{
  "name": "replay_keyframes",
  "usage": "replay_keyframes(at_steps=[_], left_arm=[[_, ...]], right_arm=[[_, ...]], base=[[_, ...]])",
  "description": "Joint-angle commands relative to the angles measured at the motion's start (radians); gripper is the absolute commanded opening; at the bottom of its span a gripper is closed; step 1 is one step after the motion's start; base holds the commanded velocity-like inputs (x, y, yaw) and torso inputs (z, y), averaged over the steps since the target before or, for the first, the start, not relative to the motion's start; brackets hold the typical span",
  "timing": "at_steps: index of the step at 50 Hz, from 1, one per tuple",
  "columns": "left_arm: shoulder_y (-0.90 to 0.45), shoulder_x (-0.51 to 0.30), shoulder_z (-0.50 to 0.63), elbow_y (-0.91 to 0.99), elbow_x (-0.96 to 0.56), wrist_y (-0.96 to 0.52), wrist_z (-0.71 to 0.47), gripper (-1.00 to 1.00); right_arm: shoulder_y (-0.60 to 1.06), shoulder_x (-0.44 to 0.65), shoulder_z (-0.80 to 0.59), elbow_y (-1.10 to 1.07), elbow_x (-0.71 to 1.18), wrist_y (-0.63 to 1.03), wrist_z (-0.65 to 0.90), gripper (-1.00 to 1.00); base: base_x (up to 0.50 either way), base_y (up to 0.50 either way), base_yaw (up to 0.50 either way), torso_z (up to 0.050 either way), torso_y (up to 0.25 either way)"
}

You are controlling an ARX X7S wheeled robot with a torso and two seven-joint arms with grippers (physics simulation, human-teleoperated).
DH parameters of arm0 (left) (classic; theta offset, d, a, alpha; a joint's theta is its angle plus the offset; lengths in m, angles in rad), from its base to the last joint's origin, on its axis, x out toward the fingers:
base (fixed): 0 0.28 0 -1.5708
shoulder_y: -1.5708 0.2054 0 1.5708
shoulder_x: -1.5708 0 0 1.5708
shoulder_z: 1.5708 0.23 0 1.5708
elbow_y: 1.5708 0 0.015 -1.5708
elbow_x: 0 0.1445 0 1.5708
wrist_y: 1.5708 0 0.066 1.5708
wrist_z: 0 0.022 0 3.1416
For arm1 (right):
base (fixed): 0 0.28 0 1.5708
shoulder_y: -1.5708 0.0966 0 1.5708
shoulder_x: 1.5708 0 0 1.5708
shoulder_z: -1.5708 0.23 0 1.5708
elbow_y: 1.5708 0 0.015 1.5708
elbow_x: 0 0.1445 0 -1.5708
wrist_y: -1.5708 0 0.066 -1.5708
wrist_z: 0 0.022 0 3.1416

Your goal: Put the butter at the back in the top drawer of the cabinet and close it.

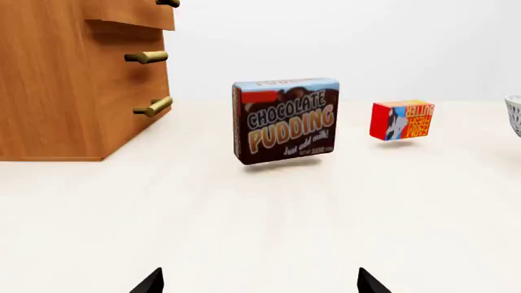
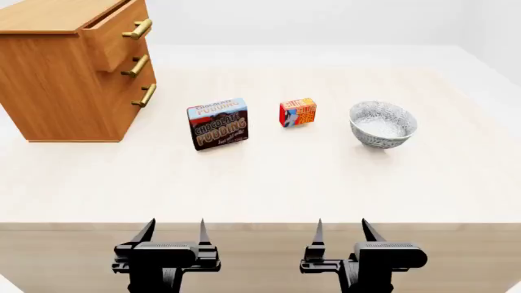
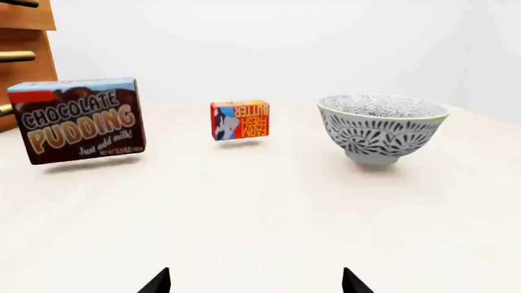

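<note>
Lowest in the head view, the left gripper point(image 2: 172, 230) and right gripper point(image 2: 340, 230) hang at the tabletop's point(image 2: 269, 183) near edge, jaws apart and empty. Past a wide bare stretch stand one pudding box point(image 2: 218, 123), one butter point(image 2: 298, 113) at centre, and one bowl point(image 2: 382, 124) to its right, all apart. One cabinet point(image 2: 61, 85) fills the upper left, its top drawer point(image 2: 114, 33) slightly out.

Both arms sit low at the table's near edge. The left gripper point(image 2: 172, 232) and right gripper point(image 2: 341, 231) point forward, jaws spread apart, holding nothing, level with each other.
</note>
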Motion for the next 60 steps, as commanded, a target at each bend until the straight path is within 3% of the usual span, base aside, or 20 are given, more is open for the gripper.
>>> replay_keyframes(at_steps=[1,28,60], left_arm=[[0.000,-0.016,0.020,-0.001,-0.012,0.001,-0.019,1.00],[0.000,-0.075,0.099,0.000,-0.043,0.005,-0.079,1.00],[-0.005,-0.111,0.140,0.005,-0.081,-0.010,-0.112,1.00]], right_arm=[[0.001,0.015,-0.020,0.002,0.015,-0.001,0.020,1.00],[0.009,0.071,-0.090,0.010,0.069,-0.013,0.087,1.00],[0.010,0.109,-0.136,0.008,0.098,-0.015,0.124,1.00]], base=[[0.00,0.00,0.00,0.000,0.000],[0.00,0.00,0.00,0.000,0.000],[0.00,0.00,0.00,0.049,0.000]])
